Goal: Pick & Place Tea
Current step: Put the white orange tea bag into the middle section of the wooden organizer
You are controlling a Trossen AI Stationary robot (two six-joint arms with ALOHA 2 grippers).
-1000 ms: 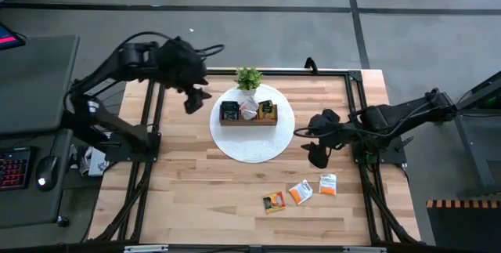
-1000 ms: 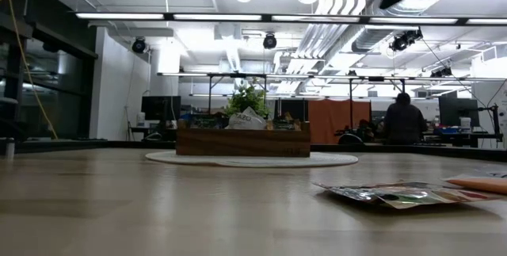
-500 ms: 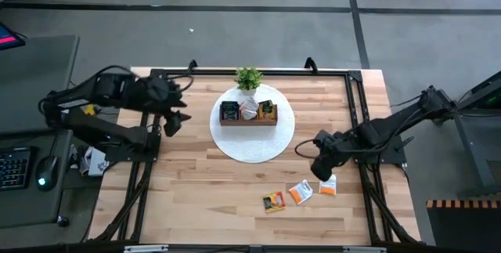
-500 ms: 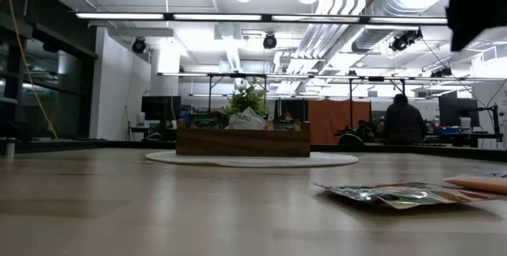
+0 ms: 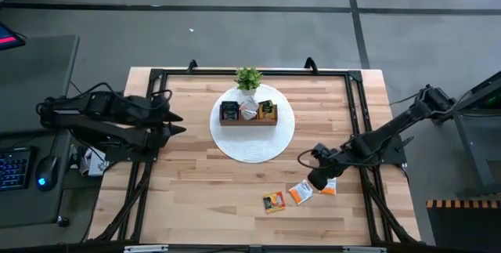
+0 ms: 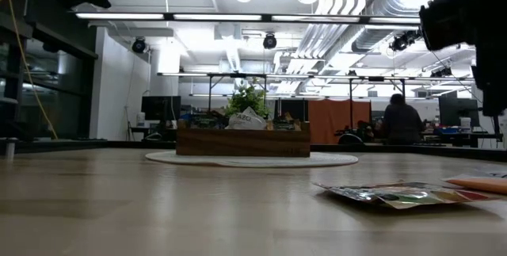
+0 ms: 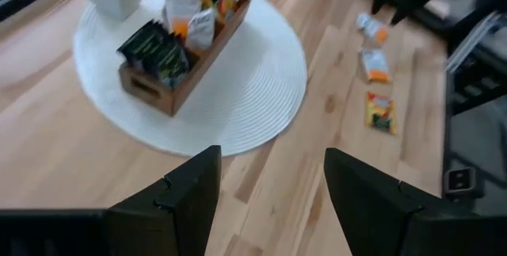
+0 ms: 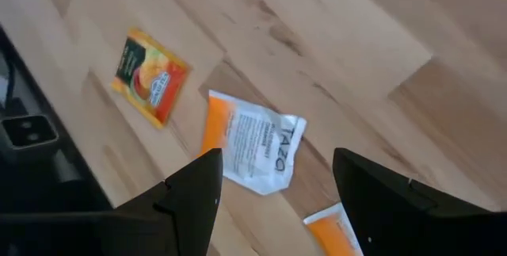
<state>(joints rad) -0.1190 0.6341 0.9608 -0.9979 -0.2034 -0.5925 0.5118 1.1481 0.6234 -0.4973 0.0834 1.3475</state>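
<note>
Right gripper [image 5: 319, 179] above loose tea sachets, fingers apart.
High view: three sachets [image 5: 300, 192] lie near the table's front; left gripper [image 5: 174, 122] waits at the left edge, fingers spread, empty.
Right wrist view: white-orange sachet [image 8: 252, 150] beside a dark-orange one [image 8: 148, 76].
Left wrist view: wooden tray [image 7: 181, 64] holds sachets.

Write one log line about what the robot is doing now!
right claw: open, above loose tea sachets | left claw: open, waiting at table's left edge | wooden tray: on white mat, holds sachets

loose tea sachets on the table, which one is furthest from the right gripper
The dark green and orange sachet, at the left end of the row. The right gripper hangs open over the other two, the white and orange one and the orange one.
</note>
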